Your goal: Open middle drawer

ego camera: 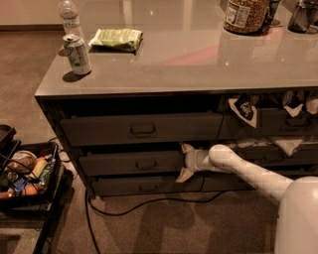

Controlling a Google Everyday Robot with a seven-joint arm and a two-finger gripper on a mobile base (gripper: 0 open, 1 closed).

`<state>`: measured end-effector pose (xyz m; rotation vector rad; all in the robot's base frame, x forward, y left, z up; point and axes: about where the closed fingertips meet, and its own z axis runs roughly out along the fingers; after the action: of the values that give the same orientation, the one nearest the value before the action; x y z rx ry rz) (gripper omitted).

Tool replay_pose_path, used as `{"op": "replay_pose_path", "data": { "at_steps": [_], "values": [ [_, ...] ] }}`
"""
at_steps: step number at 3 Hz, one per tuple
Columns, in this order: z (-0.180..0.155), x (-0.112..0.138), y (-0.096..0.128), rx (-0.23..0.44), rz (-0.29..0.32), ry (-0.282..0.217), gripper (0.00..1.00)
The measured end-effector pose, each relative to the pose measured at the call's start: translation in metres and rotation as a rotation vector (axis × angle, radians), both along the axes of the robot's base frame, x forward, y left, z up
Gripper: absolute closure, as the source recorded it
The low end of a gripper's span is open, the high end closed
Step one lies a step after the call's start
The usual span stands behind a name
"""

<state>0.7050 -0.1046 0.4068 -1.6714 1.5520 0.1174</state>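
Note:
The middle drawer (131,163) is the dark grey front with a small loop handle (145,164), between a taller drawer (141,129) above and a slimmer one (146,185) below. It stands out slightly from the cabinet. My gripper (184,161) is at the right end of the middle drawer's front, well right of the handle. It is open, with one pale fingertip (187,148) at the top edge of the front and the other at the bottom edge. My white arm (248,173) reaches in from the lower right.
On the grey countertop (198,59) stand a soda can (77,53), a water bottle (69,17), a green snack bag (118,38) and a jar (244,15). A black bin of items (25,173) sits on the floor at left. A cable (149,202) runs along the floor.

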Motion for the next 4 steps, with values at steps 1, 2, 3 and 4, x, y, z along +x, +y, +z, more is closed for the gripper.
{"op": "replay_pose_path", "data": {
  "at_steps": [1,2,3,4],
  "values": [
    [-0.0067,0.0108,-0.0026,0.014,-0.019,-0.006,0.0],
    [-0.0067,0.0108,-0.0025,0.014,-0.019,-0.006,0.0],
    [-0.0101,0.0101,0.0001,0.001,-0.013,0.012,0.0],
    [-0.01,0.0062,0.0006,-0.008,0.001,0.036,0.0]
  ]
}}
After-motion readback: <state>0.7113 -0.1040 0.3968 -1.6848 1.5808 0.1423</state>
